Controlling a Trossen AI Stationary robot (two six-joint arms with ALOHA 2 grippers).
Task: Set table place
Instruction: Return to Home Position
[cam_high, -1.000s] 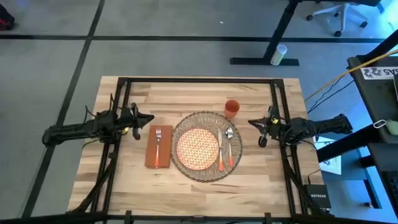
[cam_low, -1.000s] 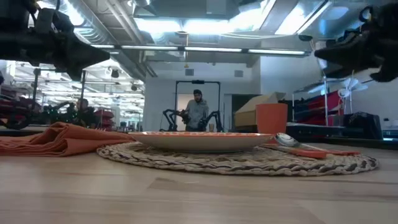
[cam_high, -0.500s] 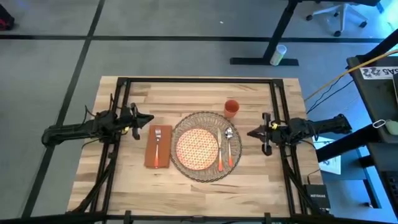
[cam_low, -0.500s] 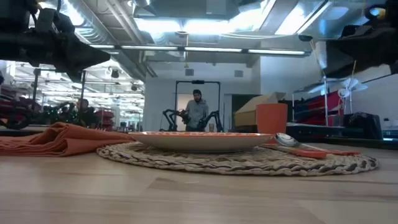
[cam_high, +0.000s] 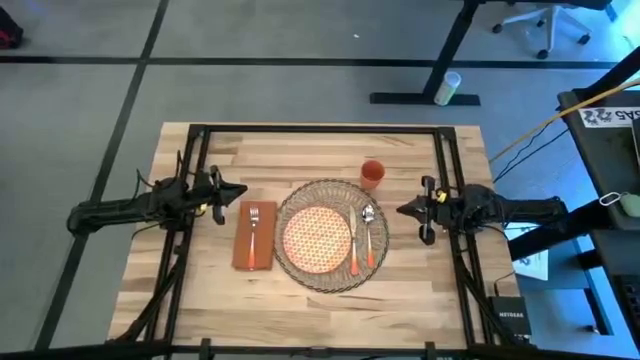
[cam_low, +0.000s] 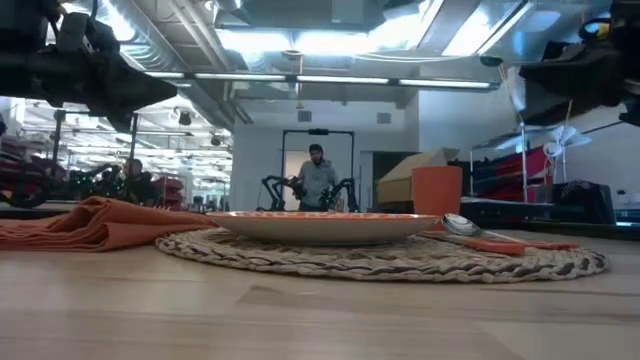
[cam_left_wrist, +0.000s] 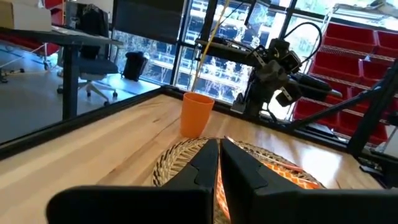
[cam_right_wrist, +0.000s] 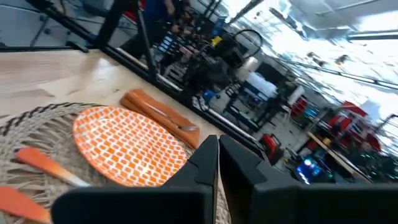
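On the wooden table (cam_high: 300, 150) lies a round woven placemat (cam_high: 286, 216) with an orange patterned plate (cam_high: 318, 238) at its middle. An orange-handled knife (cam_high: 355, 248) and spoon (cam_high: 369, 232) lie on the mat right of the plate. A fork (cam_high: 254, 222) rests on the rust-orange napkin (cam_high: 243, 252) left of the mat. The orange cup (cam_high: 372, 174) stands upright beyond the mat. My left gripper (cam_high: 243, 190) hovers shut left of the napkin's far end. My right gripper (cam_high: 400, 210) hovers shut right of the spoon. Neither holds anything.
The black frame rails (cam_high: 320, 129) run along the table's far edge and down both sides under the arms. Bare wood shows in front of the mat (cam_low: 300, 310) and along the far edge. In the low view a person (cam_low: 316, 178) stands far back in the room.
My right gripper has swung a little toward the table's near edge and its arm now lies level across the right side. The left arm and all the place's things have kept still.
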